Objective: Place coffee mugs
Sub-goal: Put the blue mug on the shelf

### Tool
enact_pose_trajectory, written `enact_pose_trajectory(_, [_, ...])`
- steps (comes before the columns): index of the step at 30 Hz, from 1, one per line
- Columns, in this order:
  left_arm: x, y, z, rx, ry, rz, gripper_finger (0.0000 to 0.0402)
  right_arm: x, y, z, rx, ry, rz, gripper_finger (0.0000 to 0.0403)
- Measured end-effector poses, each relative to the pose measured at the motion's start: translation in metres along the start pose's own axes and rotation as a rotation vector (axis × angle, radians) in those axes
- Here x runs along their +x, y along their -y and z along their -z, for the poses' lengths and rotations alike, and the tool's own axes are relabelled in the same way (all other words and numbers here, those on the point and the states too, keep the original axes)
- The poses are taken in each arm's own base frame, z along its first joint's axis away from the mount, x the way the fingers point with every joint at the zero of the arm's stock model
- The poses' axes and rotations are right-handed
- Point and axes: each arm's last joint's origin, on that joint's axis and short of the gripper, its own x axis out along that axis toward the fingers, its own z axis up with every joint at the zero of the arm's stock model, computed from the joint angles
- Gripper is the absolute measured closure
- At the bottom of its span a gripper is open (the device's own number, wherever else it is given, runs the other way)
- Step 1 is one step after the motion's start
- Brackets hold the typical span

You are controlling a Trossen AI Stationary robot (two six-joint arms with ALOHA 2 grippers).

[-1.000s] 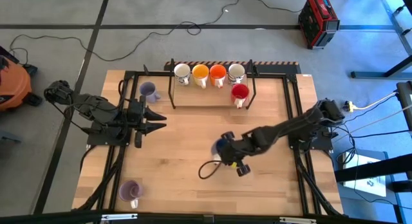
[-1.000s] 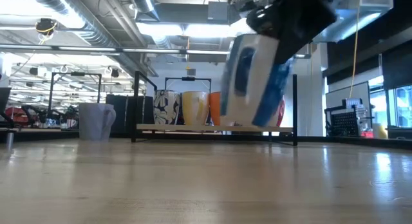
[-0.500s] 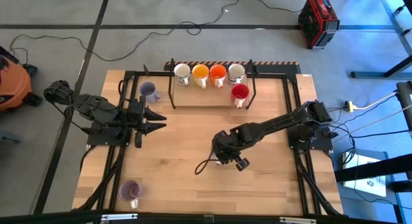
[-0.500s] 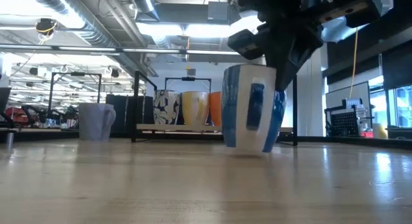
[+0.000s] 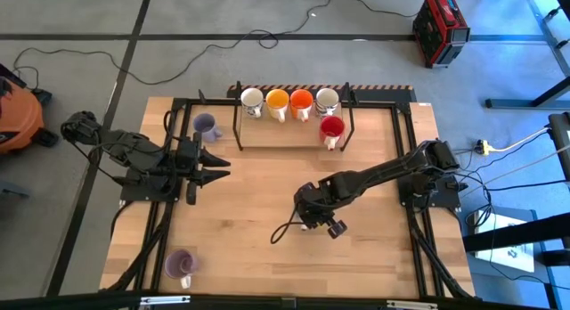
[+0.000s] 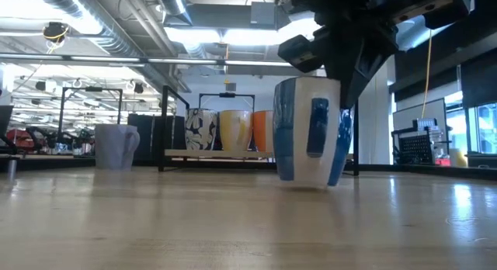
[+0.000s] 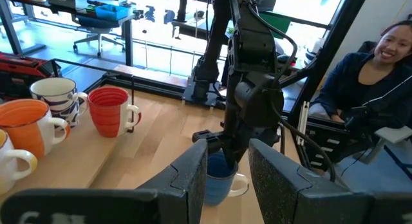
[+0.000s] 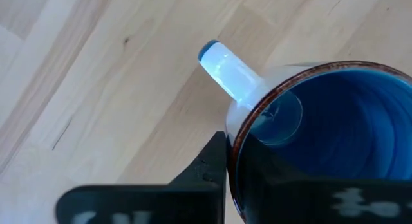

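The blue mug (image 5: pixel 306 203) stands at mid-table under my right gripper (image 5: pixel 313 214), which is shut on it. In the low view the mug (image 6: pixel 309 130) is nearly upright. Its pale handle (image 8: pixel 226 67) sticks out sideways. On the rack (image 5: pixel 294 142) at the far edge stand a cream mug (image 5: pixel 252 100), a yellow-orange mug (image 5: pixel 278 101), an orange-red mug (image 5: pixel 301 102), a white mug (image 5: pixel 328 100) and a red mug (image 5: pixel 332 127). One pale purple mug (image 5: pixel 207 126) stands left of the rack, another (image 5: pixel 181 264) near the near-left corner. My left gripper (image 5: pixel 218 166) waits open at the table's left. My right gripper holds the blue mug by its wall at the rim (image 8: pixel 239 143), beside the handle, with one finger (image 8: pixel 215 167) outside and the other inside. The fingers come from above, pointing down. The mug leans slightly, with its base (image 6: pixel 303 181) at the table top.
The black rack frame (image 5: pixel 237 114) and its posts stand along the far edge. A cable loop (image 5: pixel 283 232) hangs from the right arm onto the table. A person (image 7: pixel 376 69) sits beyond the table's right side. Bare wood lies around the blue mug.
My right gripper has come down at mid-table, still shut on the blue mug. The mug was lifted clear and strongly tilted; now its base is down at the table top and it stands nearly upright.
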Motion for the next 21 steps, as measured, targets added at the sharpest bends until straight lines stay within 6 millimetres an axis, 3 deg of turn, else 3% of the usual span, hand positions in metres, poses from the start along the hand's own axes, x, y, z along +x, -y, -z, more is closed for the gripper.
enact_pose_trajectory(5, [0.0,0.0,0.0,0.0,0.0,0.0,0.0292,0.0,0.0,-0.001,0.025,0.01,0.003,0.0362])
enact_pose_trajectory(12, [0.0,0.0,0.0,0.0,0.0,0.0,0.0292,-0.003,0.0,-0.001,0.101,-0.011,0.014,0.0286])
enact_pose_trajectory(16, [0.0,0.001,0.0,0.0,-0.006,0.019,0.0292,-0.036,-0.001,-0.008,0.267,-0.082,0.033,0.0254])
enact_pose_trajectory(21, [0.0,0.001,0.0,0.0,-0.007,0.021,0.0292,-0.083,-0.011,-0.023,0.557,-0.077,0.038,0.0243])
